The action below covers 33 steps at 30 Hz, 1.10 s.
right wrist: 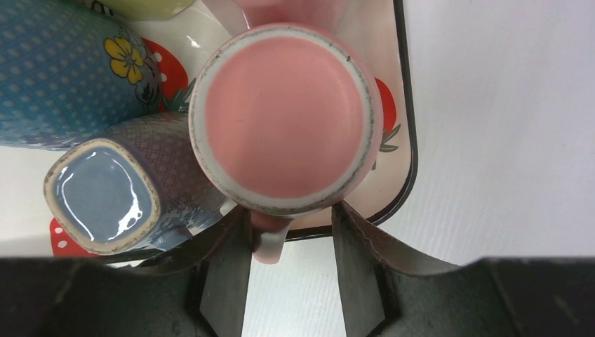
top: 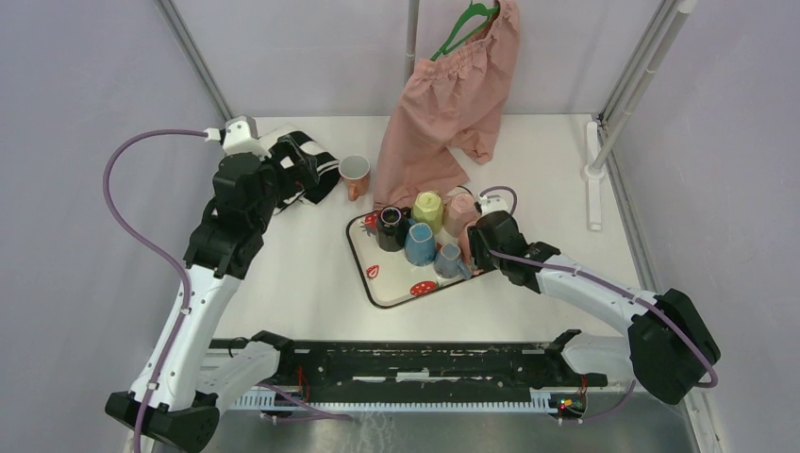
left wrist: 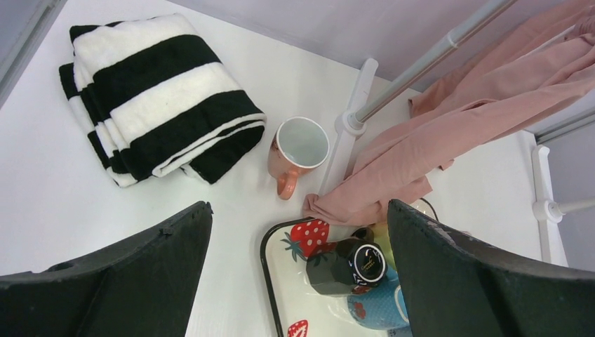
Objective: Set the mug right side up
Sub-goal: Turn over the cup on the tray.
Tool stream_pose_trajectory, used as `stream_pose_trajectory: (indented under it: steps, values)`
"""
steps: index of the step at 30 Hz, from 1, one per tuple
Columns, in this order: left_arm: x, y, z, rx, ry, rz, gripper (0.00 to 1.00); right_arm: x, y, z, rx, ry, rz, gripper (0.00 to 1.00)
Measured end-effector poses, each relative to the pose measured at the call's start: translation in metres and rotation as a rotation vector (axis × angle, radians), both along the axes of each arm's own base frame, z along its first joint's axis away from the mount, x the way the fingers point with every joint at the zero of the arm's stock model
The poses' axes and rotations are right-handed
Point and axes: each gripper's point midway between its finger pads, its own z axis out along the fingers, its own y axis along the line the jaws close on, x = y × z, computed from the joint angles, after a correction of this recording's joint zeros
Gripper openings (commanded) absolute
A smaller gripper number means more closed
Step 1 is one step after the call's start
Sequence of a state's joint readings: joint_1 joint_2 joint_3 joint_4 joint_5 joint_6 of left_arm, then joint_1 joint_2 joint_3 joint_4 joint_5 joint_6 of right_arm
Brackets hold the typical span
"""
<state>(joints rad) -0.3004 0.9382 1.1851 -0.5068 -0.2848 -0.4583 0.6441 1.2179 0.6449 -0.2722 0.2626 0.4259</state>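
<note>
A pink mug [right wrist: 286,119] stands upside down at the right edge of the strawberry tray [right wrist: 403,140], its base up and its handle [right wrist: 270,242] pointing off the tray. My right gripper [right wrist: 288,225] is closing, with the handle between its fingers and one finger against it. In the top view the right gripper [top: 475,247] covers most of that mug [top: 464,243]. My left gripper [top: 292,175] is open and empty, high over the table, far from the tray.
The tray [top: 377,283] also holds upside-down black [top: 391,229], yellow [top: 427,208], blue [top: 421,243] and lavender [top: 448,260] mugs. An upright orange mug [top: 355,176] stands by a folded striped towel [top: 311,165]. Pink shorts [top: 453,104] hang down to the tray's far edge.
</note>
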Motion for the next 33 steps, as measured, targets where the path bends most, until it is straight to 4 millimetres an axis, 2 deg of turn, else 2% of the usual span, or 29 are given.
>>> stream_pose_trajectory:
  steps: [5, 13, 22, 29, 33]
  values:
    - [0.001, 0.000, -0.007, 0.008, 0.027, -0.001, 1.00, 0.000, 0.000, -0.006, -0.012, 0.014, 0.001, 0.48]
    - [0.001, -0.001, -0.008, 0.009, 0.030, -0.003, 0.99, 0.001, 0.001, -0.012, -0.027, 0.030, 0.003, 0.46]
    - [0.002, -0.003, -0.010, 0.008, 0.036, -0.013, 0.99, 0.002, 0.001, -0.012, -0.035, 0.027, 0.007, 0.28]
    - [0.001, -0.005, -0.010, 0.004, 0.038, -0.027, 0.98, 0.004, 0.002, -0.012, -0.036, 0.020, 0.013, 0.02]
    - [0.001, -0.006, -0.010, 0.003, 0.039, -0.031, 0.98, 0.004, 0.002, -0.012, -0.041, 0.017, 0.020, 0.00]
